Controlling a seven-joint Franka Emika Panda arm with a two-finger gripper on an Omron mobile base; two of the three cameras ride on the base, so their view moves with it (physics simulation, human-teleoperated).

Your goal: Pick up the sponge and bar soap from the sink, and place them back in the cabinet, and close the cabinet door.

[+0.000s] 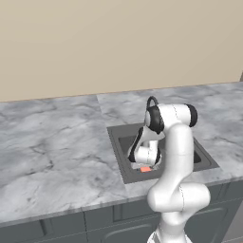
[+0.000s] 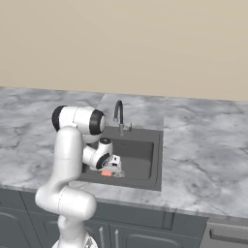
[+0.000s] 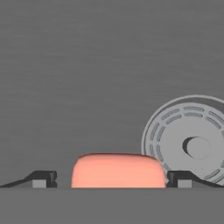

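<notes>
**Bar soap between wide fingers: a thin target on a hard sink floor**

Bar soap, a small flat pink-red bar [image 3: 118, 170], lies on the floor of the dark grey recessed sink [image 1: 122, 163] near its front wall, and the gripper [image 3: 111, 180] hangs low over it with its two dark fingers [image 3: 41, 179] spread wide, one on each side of the bar and holding nothing. A round grey slotted drain [image 3: 192, 146] sits just beside the bar on the same floor.

The risks I judge from here:

- The bar is thin. If the fingers close too high, they could skim its rounded top and squeeze it out sideways.
- If the hand drops too far, the fingertips may press into the basin floor before closing.
- The bar looks a little off centre between the fingers; an uneven close could push it toward the drain rather than clamp it.
- A smooth bar may slip on the lift to the cabinet.
</notes>
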